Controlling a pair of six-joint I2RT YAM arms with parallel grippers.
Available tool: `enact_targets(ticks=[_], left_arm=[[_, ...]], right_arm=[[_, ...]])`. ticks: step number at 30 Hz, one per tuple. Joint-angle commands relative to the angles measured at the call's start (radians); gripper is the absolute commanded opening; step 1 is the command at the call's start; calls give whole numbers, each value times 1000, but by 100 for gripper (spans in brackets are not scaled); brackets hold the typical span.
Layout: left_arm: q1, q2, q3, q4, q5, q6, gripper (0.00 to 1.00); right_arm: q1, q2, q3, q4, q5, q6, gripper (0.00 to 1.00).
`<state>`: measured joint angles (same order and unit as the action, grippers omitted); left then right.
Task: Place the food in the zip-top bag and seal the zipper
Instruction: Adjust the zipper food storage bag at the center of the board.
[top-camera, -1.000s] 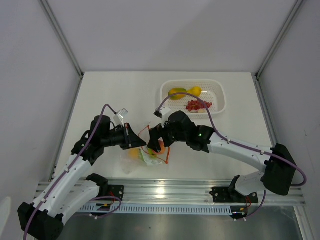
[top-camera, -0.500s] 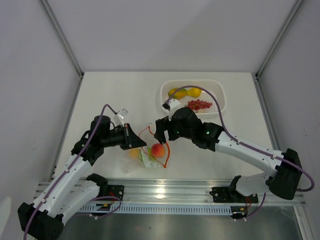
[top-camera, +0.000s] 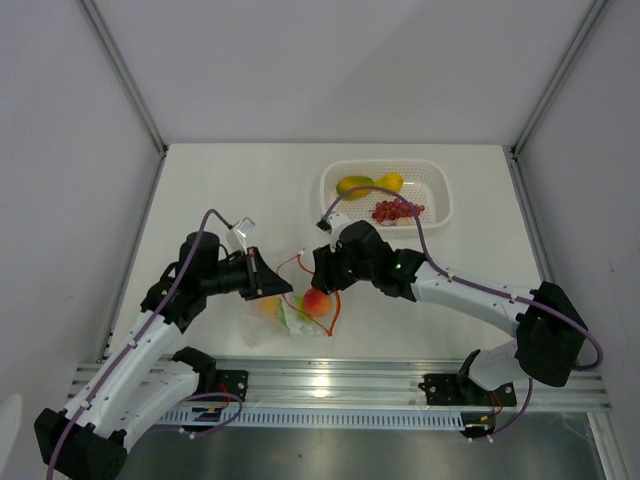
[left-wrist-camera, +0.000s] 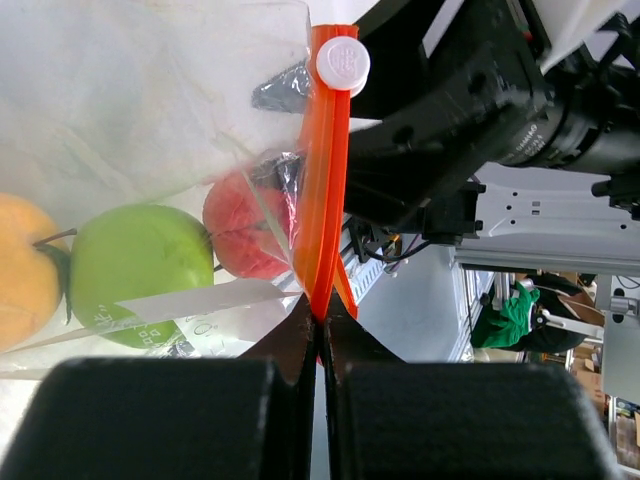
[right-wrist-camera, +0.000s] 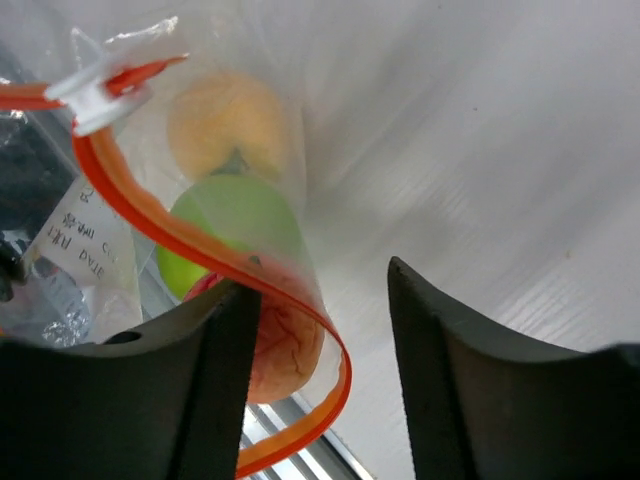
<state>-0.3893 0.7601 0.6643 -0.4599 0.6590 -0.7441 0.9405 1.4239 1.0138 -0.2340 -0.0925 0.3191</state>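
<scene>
The clear zip-top bag (top-camera: 283, 305) lies at the near edge with its mouth open. Its orange zipper (top-camera: 337, 303) curls in a loop. My left gripper (top-camera: 287, 289) is shut on the zipper's left side, below the white slider (left-wrist-camera: 342, 62). Inside the bag lie an orange fruit (left-wrist-camera: 25, 270), a green apple (left-wrist-camera: 135, 270) and a peach (top-camera: 316, 301). My right gripper (top-camera: 322, 277) hovers open over the mouth. The zipper (right-wrist-camera: 150, 215) runs by its left finger, with the peach (right-wrist-camera: 285, 345) below. Its jaws (right-wrist-camera: 320, 282) hold nothing.
A white perforated basket (top-camera: 436, 170) stands at the back right. It holds a mango (top-camera: 352, 185), a yellow piece (top-camera: 392, 181) and a dark red grape bunch (top-camera: 396, 210). A purple cable arcs over it. A metal rail runs along the near edge.
The peach still lies in the bag. My right gripper lifted back, then came down over the mouth again with its jaws narrower. The left gripper kept its hold.
</scene>
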Motion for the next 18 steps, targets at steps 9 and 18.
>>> enact_targets(ticks=[9,18], left_arm=[[7,-34,67,-23,2,-5,1],[7,-117,138,-54,11,-44,0]], right_arm=[[-29,0,49,0,26,-6,0],[-9,-92,288,-290,64,40,0]])
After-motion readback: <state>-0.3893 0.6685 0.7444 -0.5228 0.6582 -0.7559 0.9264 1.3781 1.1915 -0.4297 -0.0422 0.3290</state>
